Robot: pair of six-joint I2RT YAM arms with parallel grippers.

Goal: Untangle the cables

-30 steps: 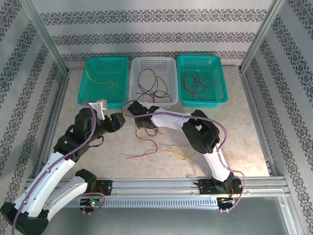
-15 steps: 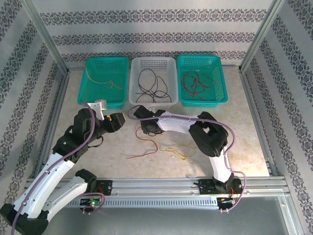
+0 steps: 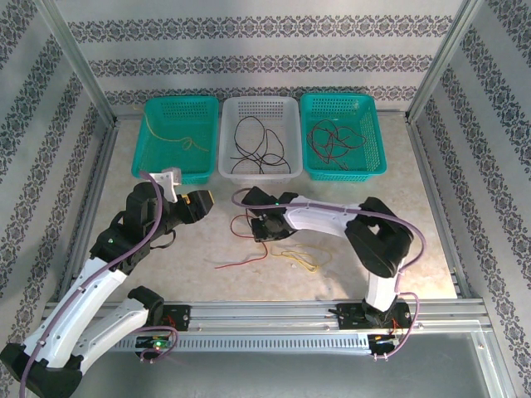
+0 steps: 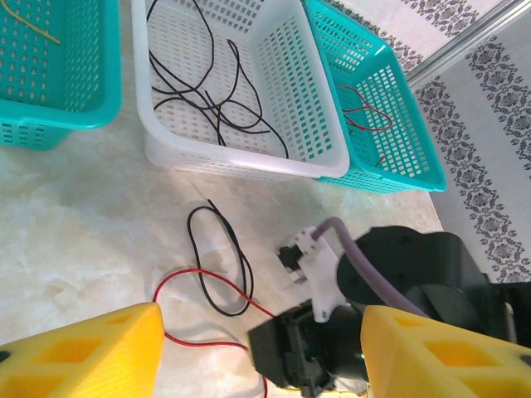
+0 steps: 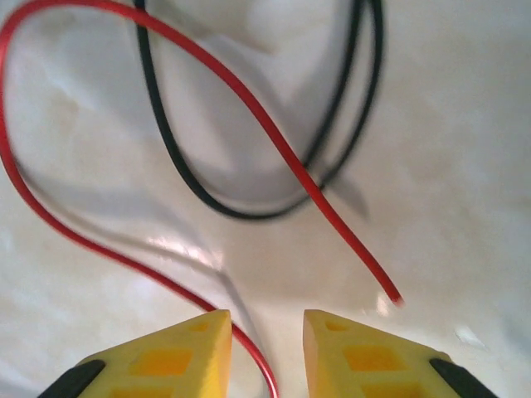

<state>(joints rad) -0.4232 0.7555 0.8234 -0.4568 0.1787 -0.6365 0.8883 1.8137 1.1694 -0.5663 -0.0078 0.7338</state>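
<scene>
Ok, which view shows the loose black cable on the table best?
Left wrist: the whole black cable loop lies in frame, crossed by the red cable. Right wrist catches part of the loop, blurred and close. Top external shows it tiny beside the right claw.

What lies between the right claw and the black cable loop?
The red cable runs across that stretch, ahead of the right claw and crossing the black cable loop, in the right wrist view.

The left arm (image 3: 83, 290) and right arm (image 3: 319, 217) have white links and bulky black joints; a thick purple-grey cord (image 4: 365, 269) runs along each. The fingers (image 5: 158, 356) are blocky and yellow.
</scene>
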